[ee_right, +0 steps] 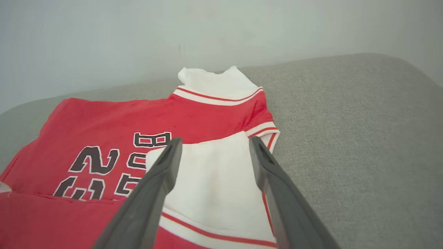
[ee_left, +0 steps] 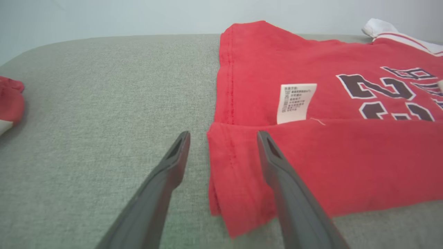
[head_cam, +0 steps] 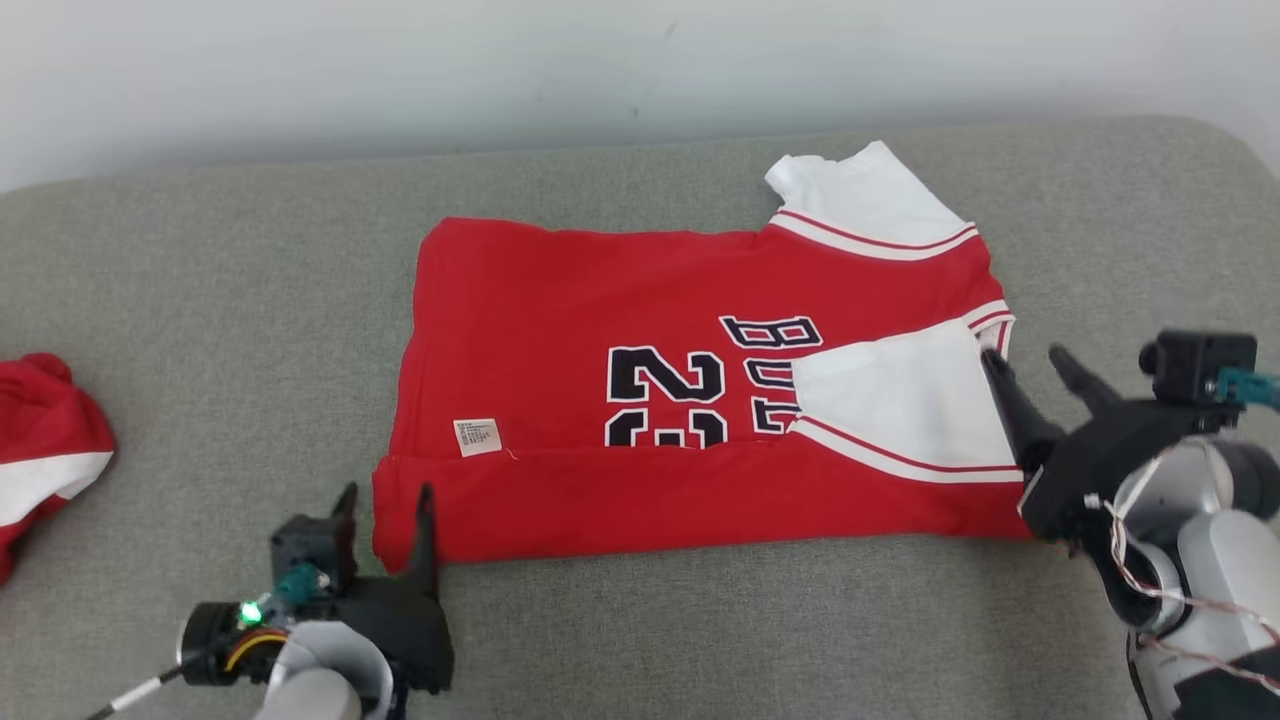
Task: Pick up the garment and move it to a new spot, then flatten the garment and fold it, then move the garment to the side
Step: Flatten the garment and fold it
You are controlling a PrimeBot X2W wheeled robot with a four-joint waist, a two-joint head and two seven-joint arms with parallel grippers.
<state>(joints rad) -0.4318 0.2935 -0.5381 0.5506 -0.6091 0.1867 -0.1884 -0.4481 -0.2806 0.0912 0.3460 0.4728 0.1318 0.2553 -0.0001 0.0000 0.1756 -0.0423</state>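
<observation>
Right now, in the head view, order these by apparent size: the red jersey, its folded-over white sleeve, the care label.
Largest to smallest:
1. red jersey
2. folded-over white sleeve
3. care label
Clear gaps, no ties.

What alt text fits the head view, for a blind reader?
A red jersey with white sleeves lies partly folded on a grey padded surface. The open left hand and open right hand sit at its two ends.

A black 23 (head_cam: 665,385) and the letters BU (head_cam: 770,350) were printed on the red shirt (head_cam: 560,290); the tag's (head_cam: 478,437) print was too small to be read.
</observation>
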